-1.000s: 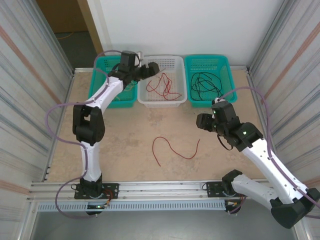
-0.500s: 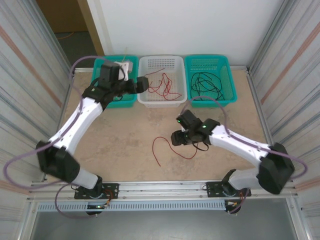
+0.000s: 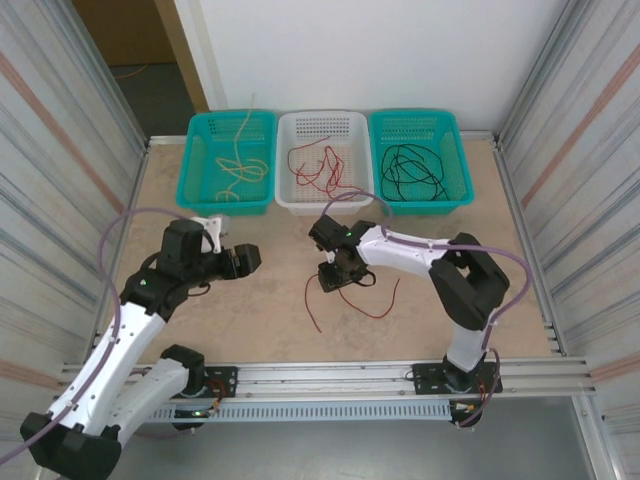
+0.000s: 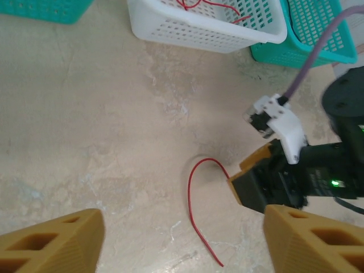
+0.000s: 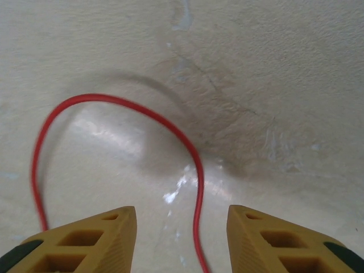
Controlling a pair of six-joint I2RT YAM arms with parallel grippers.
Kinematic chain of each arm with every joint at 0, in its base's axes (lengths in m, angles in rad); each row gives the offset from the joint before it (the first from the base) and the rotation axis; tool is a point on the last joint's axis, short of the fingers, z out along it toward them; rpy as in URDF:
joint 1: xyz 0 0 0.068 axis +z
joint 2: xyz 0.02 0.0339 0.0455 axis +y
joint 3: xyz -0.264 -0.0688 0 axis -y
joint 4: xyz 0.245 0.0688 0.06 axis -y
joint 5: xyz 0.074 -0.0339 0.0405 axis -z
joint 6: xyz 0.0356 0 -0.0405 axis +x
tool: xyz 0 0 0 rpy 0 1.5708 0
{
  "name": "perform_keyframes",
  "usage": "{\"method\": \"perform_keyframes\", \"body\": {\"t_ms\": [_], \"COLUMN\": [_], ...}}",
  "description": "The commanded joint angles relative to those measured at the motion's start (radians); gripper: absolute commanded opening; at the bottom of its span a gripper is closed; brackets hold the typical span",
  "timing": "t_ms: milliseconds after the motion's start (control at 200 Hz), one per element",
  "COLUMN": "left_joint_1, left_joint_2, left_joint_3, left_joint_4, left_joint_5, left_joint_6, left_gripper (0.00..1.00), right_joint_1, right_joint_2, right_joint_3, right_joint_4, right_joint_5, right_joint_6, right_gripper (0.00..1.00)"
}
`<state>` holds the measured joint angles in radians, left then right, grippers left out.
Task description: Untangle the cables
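One red cable (image 5: 183,141) lies loose on the table (image 3: 250,310). It arches and runs down between the spread fingers of the right gripper (image 5: 181,211), which hangs just above without pinching it. The left wrist view shows the left gripper (image 4: 182,215) spread and empty, off to the cable's left. Overhead, yellow cables (image 3: 238,170), red cables (image 3: 320,172) and black cables (image 3: 412,170) sit sorted in three baskets (image 3: 320,206).

A red cable (image 5: 199,170) lies loosely curved on the bench (image 3: 262,322). A yellow cable (image 3: 238,170), red cables (image 3: 322,172) and black cables (image 3: 410,170), seemingly several, sit in separate baskets (image 3: 325,207).
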<state>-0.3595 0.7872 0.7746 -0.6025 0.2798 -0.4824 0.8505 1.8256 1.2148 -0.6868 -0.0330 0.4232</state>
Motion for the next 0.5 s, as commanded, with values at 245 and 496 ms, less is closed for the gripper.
{"method": "perform_keyframes", "body": {"t_ms": [245,496], "left_joint_1": [0.006,0.006], "left_joint_2": [0.109,0.132], "left_joint_3": [-0.061,-0.062], "left_joint_4": [0.118,0.164], "left_joint_5": [0.089,0.11], "left_joint_6": [-0.105,-0.118], "left_gripper": [0.61,0.62], "right_joint_1": [0.049,0.058], "right_joint_2": [-0.036,-0.025], "right_joint_3": [-0.098,-0.106], "right_joint_4": [-0.152,-0.149], "right_joint_5": [-0.021,0.052], "right_joint_6": [0.001,0.015], "right_gripper": [0.44,0.07]}}
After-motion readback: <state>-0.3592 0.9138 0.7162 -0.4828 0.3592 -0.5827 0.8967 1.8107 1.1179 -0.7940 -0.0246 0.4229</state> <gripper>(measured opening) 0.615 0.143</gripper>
